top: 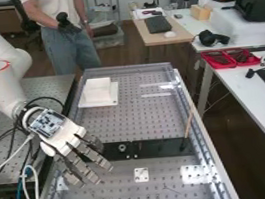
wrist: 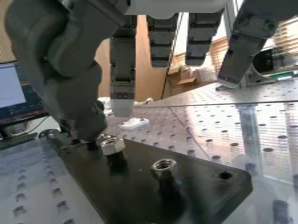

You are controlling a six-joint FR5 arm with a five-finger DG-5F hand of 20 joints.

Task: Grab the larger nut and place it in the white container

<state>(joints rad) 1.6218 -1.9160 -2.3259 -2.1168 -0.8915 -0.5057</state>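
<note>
Across the perforated table (top: pixel 118 121), a black plate (wrist: pixel 140 200) bears a hex nut (wrist: pixel 112 145) near the straight, spread fingers (top: pixel 91 154).

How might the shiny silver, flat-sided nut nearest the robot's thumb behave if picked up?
The nut looks like metal, so it is probably stiff and heavy for its size. Its smooth faces might slip, but their flatness should discourage rolling.
</note>
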